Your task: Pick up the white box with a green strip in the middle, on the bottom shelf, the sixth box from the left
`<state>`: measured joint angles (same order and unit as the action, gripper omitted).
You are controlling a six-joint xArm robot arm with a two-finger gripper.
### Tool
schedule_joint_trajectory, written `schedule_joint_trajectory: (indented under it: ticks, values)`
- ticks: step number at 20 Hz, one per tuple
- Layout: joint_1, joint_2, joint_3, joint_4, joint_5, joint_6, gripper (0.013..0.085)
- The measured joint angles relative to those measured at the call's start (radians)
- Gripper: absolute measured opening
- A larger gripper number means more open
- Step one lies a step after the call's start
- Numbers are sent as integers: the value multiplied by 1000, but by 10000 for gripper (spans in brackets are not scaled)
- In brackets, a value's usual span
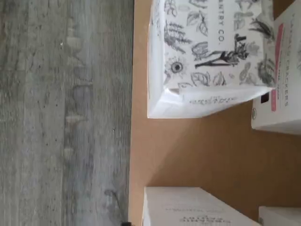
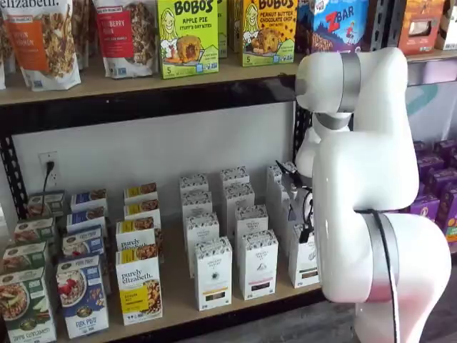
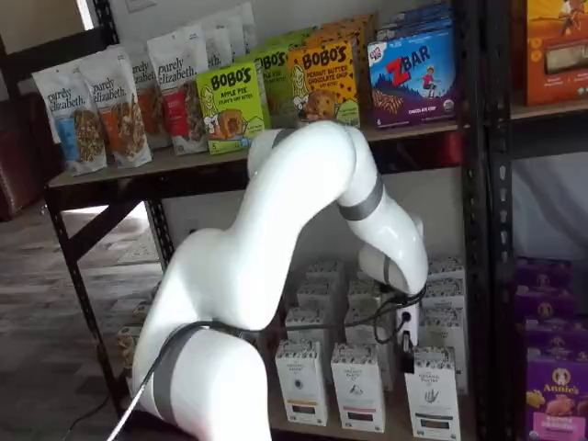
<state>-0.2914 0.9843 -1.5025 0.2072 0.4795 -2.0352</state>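
- While the arm (image 3: 276, 239) hangs in front of the rack, its gripper (image 3: 404, 347) sits low over the front row of the bottom shelf (image 2: 173, 282), at that row's right end.
- Jaws: at full spread and holding nothing. In both shelf views the black fingers show only as a dark sliver side-on, with a cable beside them.
- Target: the white box (image 3: 432, 393) stands at the shelf's front edge, last of the white cartons in its row. In a shelf view it appears as (image 2: 303, 261), with its right side hidden by the arm.
- Key relation: the box lies directly below the jaws and a touch to one side, near but not touching. My reading is that the move is a short drop with a small sideways correction.
- Long axis: vertical. The carton is upright, tall and slim, with its narrow front facing out and its speckled band at the top.
- The wrist view shows a patterned carton top (image 1: 207, 52) near the board's front edge, with grey floor (image 1: 61, 113) beyond. I cannot tell whether this carton is the target.
- Surface: bare pale wood board, flat, and the carton looks square on it.
- Room: a clear gap separates it from the neighbour carton (image 3: 358, 386) in the row. Another white carton stands close behind. The black rack post (image 3: 478, 276) and the purple boxes (image 3: 551, 386) stand on the far side.
- Risk, as I judge it: a tall slim box tips easily if one finger lands first.
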Motion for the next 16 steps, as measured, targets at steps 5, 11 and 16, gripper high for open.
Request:
schedule_joint_trajectory:
  ticks: [5,11,16]
  values:
    - [-4,27,-35,-79,17,65,850]
    - [-7,64,-65,-120,19,96,850]
    - [-10,81,-79,-151,17,120,850]
